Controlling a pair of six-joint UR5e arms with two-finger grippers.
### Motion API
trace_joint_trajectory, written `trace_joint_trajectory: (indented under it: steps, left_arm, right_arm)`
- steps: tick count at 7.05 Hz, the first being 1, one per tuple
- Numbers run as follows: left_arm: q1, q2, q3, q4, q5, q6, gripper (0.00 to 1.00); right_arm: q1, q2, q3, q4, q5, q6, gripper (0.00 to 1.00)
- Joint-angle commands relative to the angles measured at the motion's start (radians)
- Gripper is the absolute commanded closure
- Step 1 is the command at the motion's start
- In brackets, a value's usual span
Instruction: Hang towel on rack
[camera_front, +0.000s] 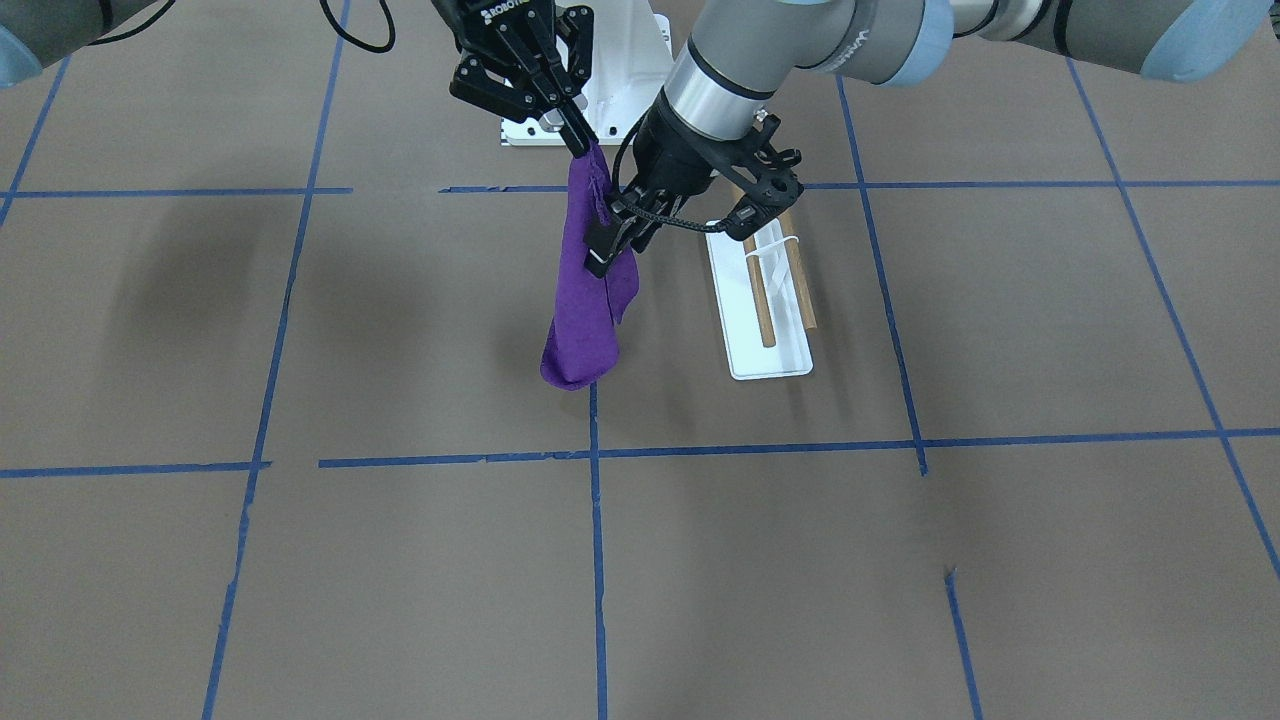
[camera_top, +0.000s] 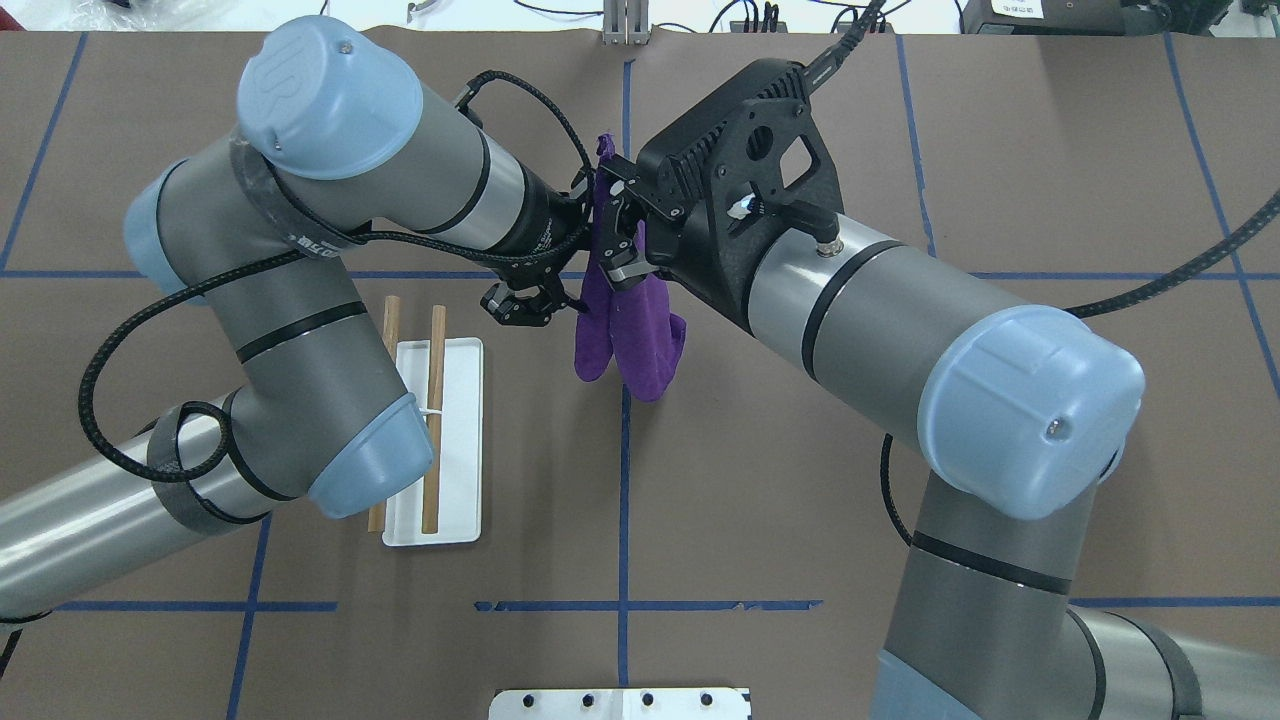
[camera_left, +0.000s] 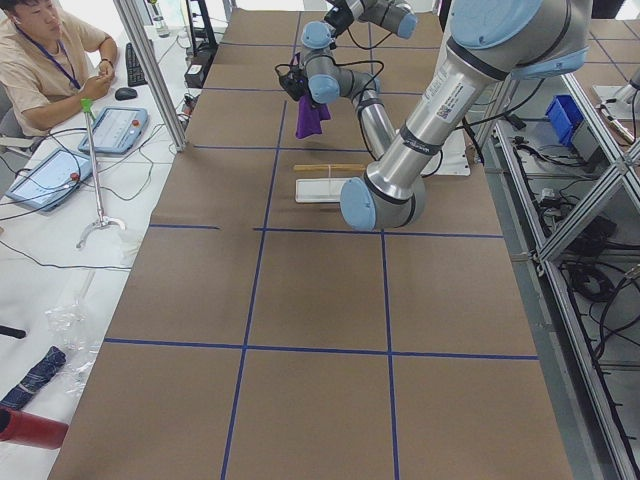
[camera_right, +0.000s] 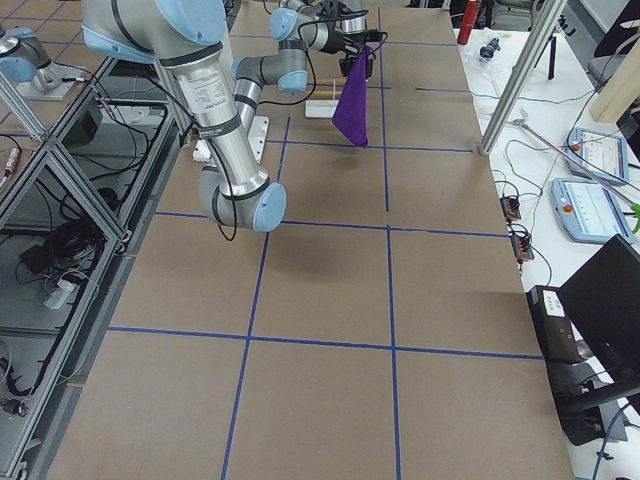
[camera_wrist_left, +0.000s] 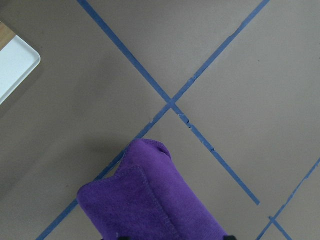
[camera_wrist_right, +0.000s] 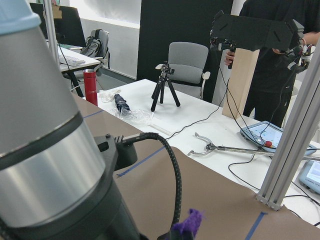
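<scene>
The purple towel (camera_front: 583, 310) hung limp just beside the rack (camera_front: 770, 362), right hand (camera_front: 577, 140) pinching its top corner, left hand (camera_front: 606, 250) still closing on an edge lower down; looked soft, light and floppy, so I'd grip two spread corners.

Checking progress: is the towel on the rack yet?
Not yet. The towel hangs bunched, held by the right tool only, beside the rack; its dowels are bare.
</scene>
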Motion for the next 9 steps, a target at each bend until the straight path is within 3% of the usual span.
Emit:
trace_joint_trajectory:
  steps: [1, 4, 5, 6, 7, 9]
  left_arm:
    - [0.005, 0.003, -0.009, -0.002, 0.006, -0.019, 1.0]
    - [0.0, 0.009, -0.02, 0.0, 0.006, -0.012, 1.0]
    - [-0.006, 0.009, -0.018, 0.0, 0.008, -0.01, 1.0]
    - [-0.02, 0.024, -0.029, 0.0, 0.011, 0.031, 1.0]
    - [-0.037, 0.055, -0.052, 0.0, 0.009, 0.075, 1.0]
    - [-0.054, 0.136, -0.124, 0.0, 0.009, 0.198, 1.0]
  right_arm:
    - [0.0, -0.001, 0.0, 0.0, 0.0, 0.0, 1.0]
    - [0.0, -0.013, 0.0, 0.0, 0.004, 0.0, 1.0]
    - [-0.012, -0.019, -0.001, 0.0, 0.004, 0.036, 0.4]
    - [-0.015, -0.035, 0.002, -0.008, 0.021, 0.149, 0.0]
    - [-0.011, -0.062, -0.001, -0.02, 0.074, 0.169, 0.0]
    - [0.012, -0.099, 0.002, -0.229, 0.127, 0.237, 0.0]
